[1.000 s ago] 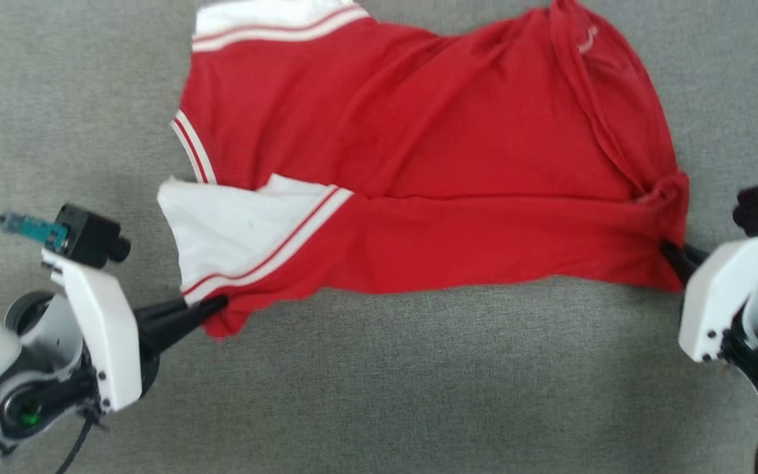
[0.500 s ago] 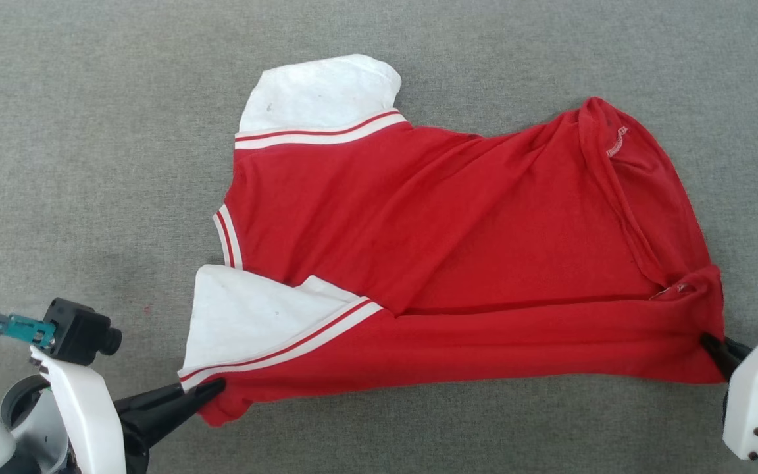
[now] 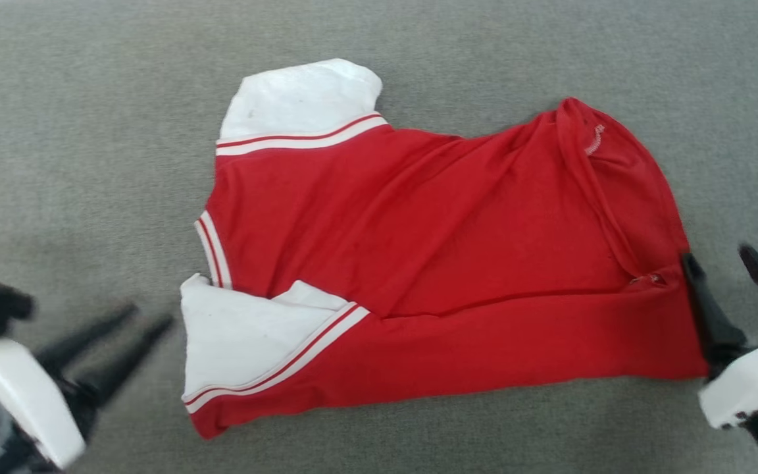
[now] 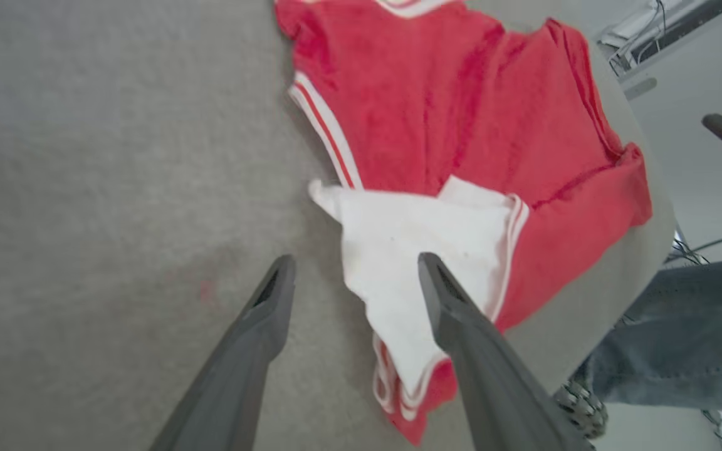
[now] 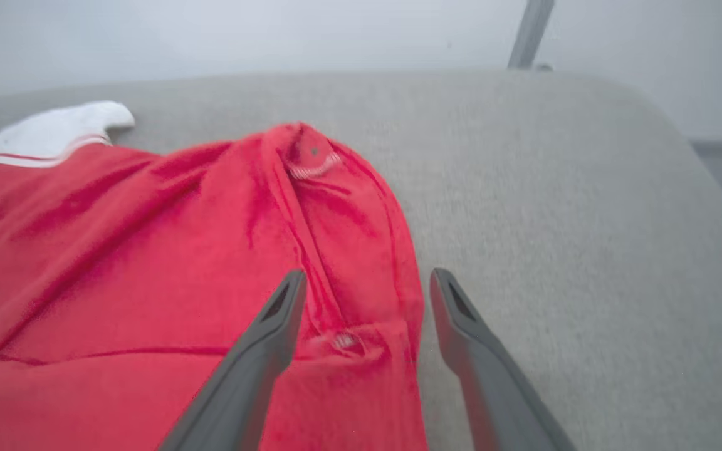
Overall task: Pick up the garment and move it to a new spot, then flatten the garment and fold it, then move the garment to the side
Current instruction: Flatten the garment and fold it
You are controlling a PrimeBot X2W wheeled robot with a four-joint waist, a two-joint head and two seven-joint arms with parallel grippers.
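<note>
The garment (image 3: 431, 263), a red jersey with white sleeves and striped trim, lies spread on the grey surface, its near long edge folded over. My left gripper (image 3: 150, 315) is open, just left of the near white sleeve (image 3: 241, 342) and apart from it. Looking along the left gripper (image 4: 356, 260), one finger (image 4: 461, 326) stands over that sleeve (image 4: 398, 244). My right gripper (image 3: 714, 253) is open at the garment's right edge. In the right wrist view the gripper (image 5: 367, 275) has the bunched red corner (image 5: 361, 326) lying between its spread fingers, ungripped.
The grey padded table (image 3: 89, 131) has free room on all sides of the garment. Its rounded far edge (image 5: 680, 144) shows in the right wrist view. A person's leg in jeans (image 4: 680, 338) and a shoe (image 4: 577, 407) are beyond the table edge.
Both grippers have opened and let go of the garment's near corners. The left one has backed off to the left. The garment now lies loose on the table.
</note>
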